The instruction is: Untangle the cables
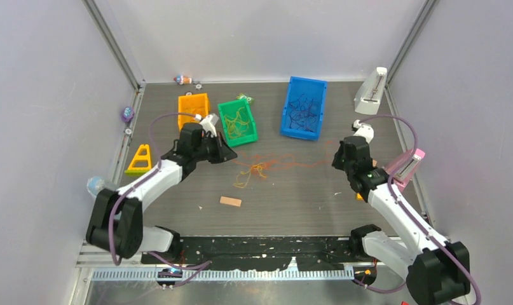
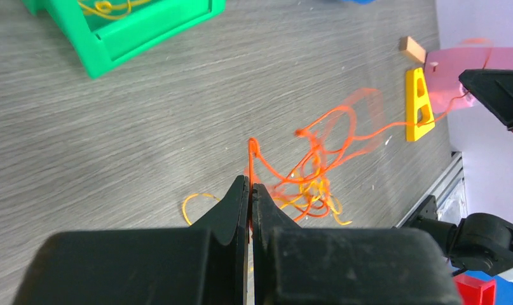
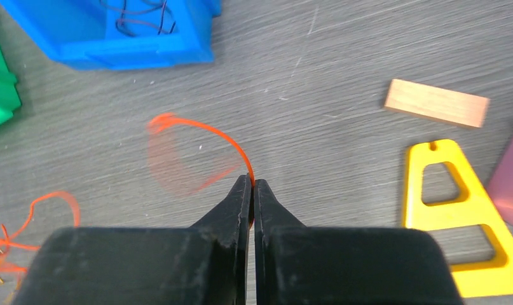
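A tangle of orange cable mixed with yellow cable lies mid-table. My left gripper is at the tangle's left end. In the left wrist view it is shut on an orange strand, and a yellow loop lies on the table beside it. My right gripper is at the tangle's right end. In the right wrist view it is shut on the end of an orange strand that arcs up and left, blurred by motion.
At the back stand an orange bin, a green bin holding yellow cable and a blue bin holding dark cable. A yellow triangle is at left and a wood block in front. A pink piece and a white piece are at right.
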You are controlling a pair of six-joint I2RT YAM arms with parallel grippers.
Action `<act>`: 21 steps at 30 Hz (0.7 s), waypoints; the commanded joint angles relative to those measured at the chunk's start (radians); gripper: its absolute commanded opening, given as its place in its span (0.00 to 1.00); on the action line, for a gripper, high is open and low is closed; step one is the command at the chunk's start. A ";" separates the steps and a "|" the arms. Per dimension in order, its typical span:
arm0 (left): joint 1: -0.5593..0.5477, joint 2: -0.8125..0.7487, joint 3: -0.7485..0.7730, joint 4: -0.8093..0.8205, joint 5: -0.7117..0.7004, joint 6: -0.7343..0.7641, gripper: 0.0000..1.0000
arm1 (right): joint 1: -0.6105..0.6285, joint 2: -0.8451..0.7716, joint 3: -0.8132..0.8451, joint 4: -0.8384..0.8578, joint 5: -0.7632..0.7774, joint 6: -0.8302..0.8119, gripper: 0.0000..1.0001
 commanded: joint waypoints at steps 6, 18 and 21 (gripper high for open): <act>0.110 -0.296 -0.086 -0.083 -0.214 -0.026 0.00 | -0.029 -0.162 0.135 -0.223 0.444 0.140 0.05; 0.370 -0.565 -0.245 -0.129 -0.385 -0.181 0.00 | -0.061 -0.253 0.163 -0.339 0.710 0.263 0.05; 0.440 -0.601 -0.259 -0.132 -0.404 -0.218 0.00 | -0.066 -0.287 0.150 -0.345 0.733 0.294 0.05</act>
